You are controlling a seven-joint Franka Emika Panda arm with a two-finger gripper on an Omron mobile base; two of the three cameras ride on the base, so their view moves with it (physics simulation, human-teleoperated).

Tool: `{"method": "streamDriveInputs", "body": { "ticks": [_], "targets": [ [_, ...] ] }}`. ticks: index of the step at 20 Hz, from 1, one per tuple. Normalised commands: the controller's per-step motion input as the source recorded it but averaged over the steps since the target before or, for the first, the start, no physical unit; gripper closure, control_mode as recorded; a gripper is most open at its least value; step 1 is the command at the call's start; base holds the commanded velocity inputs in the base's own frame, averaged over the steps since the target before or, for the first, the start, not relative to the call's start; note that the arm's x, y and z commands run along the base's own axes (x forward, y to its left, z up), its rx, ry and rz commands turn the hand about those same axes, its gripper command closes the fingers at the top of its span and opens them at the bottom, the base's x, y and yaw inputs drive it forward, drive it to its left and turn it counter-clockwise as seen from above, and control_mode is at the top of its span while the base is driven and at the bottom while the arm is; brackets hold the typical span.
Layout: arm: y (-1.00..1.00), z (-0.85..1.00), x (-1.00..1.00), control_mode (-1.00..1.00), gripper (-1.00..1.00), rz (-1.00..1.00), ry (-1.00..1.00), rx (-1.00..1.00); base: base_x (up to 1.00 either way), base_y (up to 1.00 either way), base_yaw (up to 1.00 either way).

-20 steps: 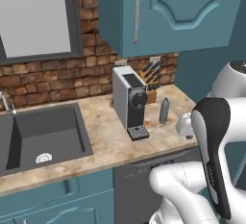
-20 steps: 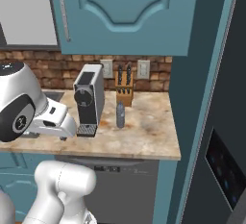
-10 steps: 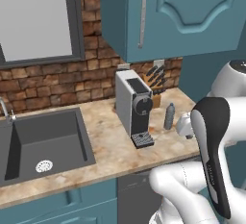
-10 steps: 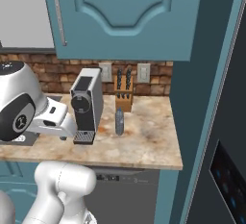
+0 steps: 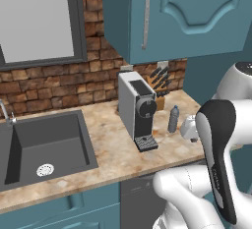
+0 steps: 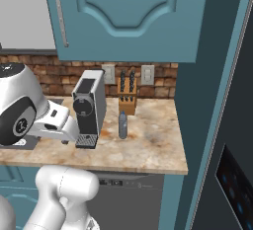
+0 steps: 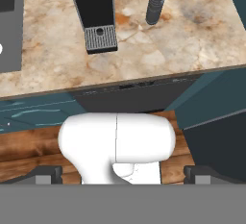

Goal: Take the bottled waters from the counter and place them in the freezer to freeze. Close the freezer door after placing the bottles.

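One bottled water (image 5: pixel 173 119), slim and dull grey-blue, stands upright on the beige marbled counter (image 5: pixel 113 149) right of the coffee machine and in front of the knife block. The right base view shows this bottle (image 6: pixel 122 125) too. In the hand view the bottle (image 7: pixel 156 0) is far ahead at the top, past the counter's front edge (image 7: pixel 144 76). My gripper (image 7: pixel 123 175) is open with nothing between its fingertips (image 7: pixel 45 175), held back from the counter. The slate-grey freezer door (image 6: pixel 237 125) with its black control panel (image 6: pixel 234 182) stands at the right.
A black and grey coffee machine (image 5: pixel 139 110) stands left of the bottle, and a knife block (image 5: pixel 158 88) stands behind it by the brick wall. The dark sink (image 5: pixel 44 139) lies at the left. A dark dishwasher (image 6: pixel 128 194) sits under the counter. Teal wall cupboards (image 6: pixel 123 17) hang above.
The whole picture has shifted a little in both base views, so the base has moved. The bottle stays where it was beside the coffee machine. The gripper stays open.
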Motion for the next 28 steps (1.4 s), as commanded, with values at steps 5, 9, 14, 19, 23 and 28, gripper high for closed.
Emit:
{"method": "streamDriveInputs", "body": {
  "ticks": [5,9,14,19,23,28],
  "targets": [
    [-0.04,0.0,0.02,-1.0,-1.0,0.01,0.0,0.01,0.0,0.0,0.0],
    [-0.27,0.0,0.13,-1.0,-1.0,0.08,0.01,0.05,0.0,0.0,0.0],
    [-0.42,-0.01,0.21,-1.0,-1.0,0.18,0.0,0.04,0.0,0.0,0.0],
    [-0.51,-0.12,0.32,-1.0,-1.0,0.2,-0.1,0.0,0.0,0.0,0.0],
    [-0.27,-0.49,0.37,-1.0,-1.0,0.17,-0.3,-0.05,0.0,0.0,0.0],
    [-0.17,-0.45,0.25,-1.0,-1.0,0.13,-0.38,-0.04,0.0,0.0,0.0]
  ]
}}
